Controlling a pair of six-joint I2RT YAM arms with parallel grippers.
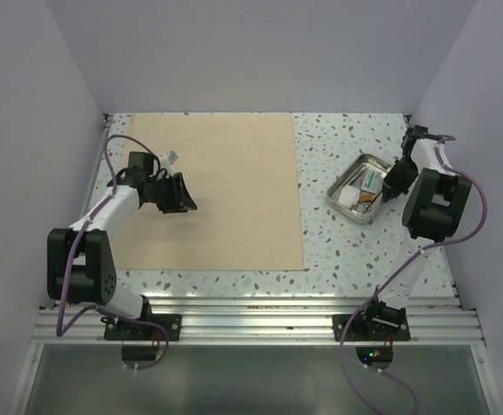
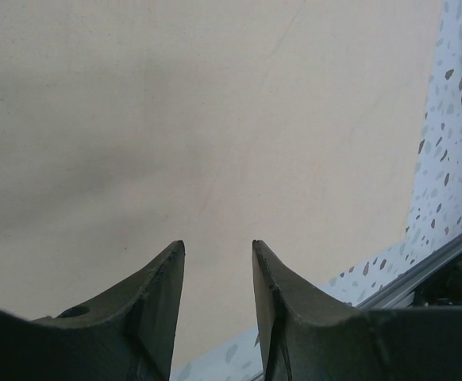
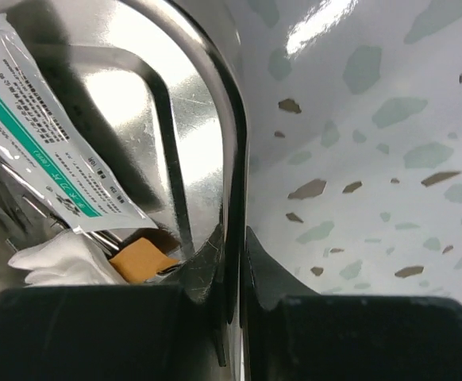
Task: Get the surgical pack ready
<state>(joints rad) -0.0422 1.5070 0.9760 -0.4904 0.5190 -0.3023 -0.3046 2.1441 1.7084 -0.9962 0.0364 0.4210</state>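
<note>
The big tan sheet (image 1: 234,173) lies flat on the left half of the speckled table. My left gripper (image 1: 182,194) hovers over its left part, open and empty; the left wrist view shows the sheet (image 2: 175,119) beyond the gripper (image 2: 217,244). At the right stands the small steel tray (image 1: 336,192), holding a white packet with a green stripe (image 3: 40,143), white gauze (image 3: 60,258) and a small tan packet (image 3: 141,259). My right gripper (image 3: 232,230) is shut on the tray's rim (image 3: 215,103), one finger inside the tray and one outside. In the top view the right gripper (image 1: 391,188) sits at the tray's right side.
Speckled tabletop (image 1: 338,251) shows between the sheet and the tray. An aluminium rail (image 1: 260,316) runs along the near edge and carries both arm bases. Purple walls close in on the left, back and right; the right wall is near the right arm.
</note>
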